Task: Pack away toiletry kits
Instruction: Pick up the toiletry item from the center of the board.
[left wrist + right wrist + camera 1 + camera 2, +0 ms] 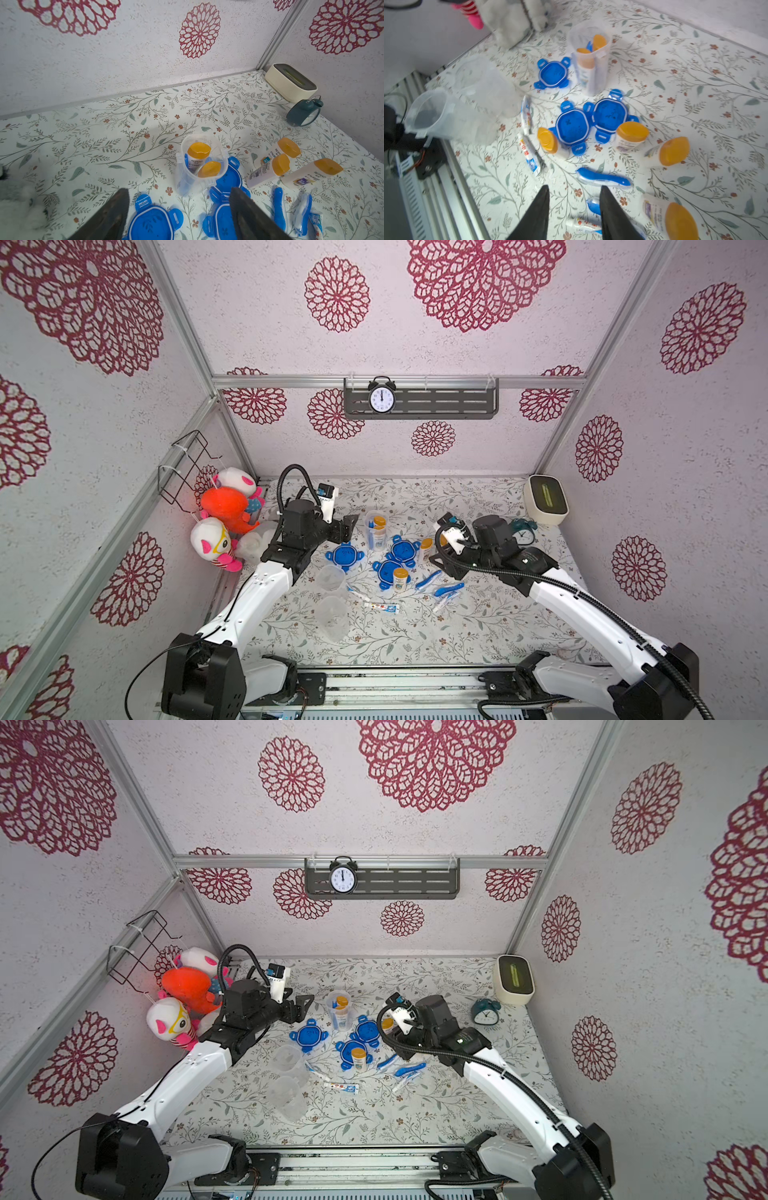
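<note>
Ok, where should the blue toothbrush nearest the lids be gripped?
Mid-handle, from straight above, with the right claw turned across its length. The blue toothbrush lies flat on the table, long and narrow, so probably only its long sides give opposing faces.

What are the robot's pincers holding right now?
Nothing. The left pincer and the right pincer are both open and empty.
</note>
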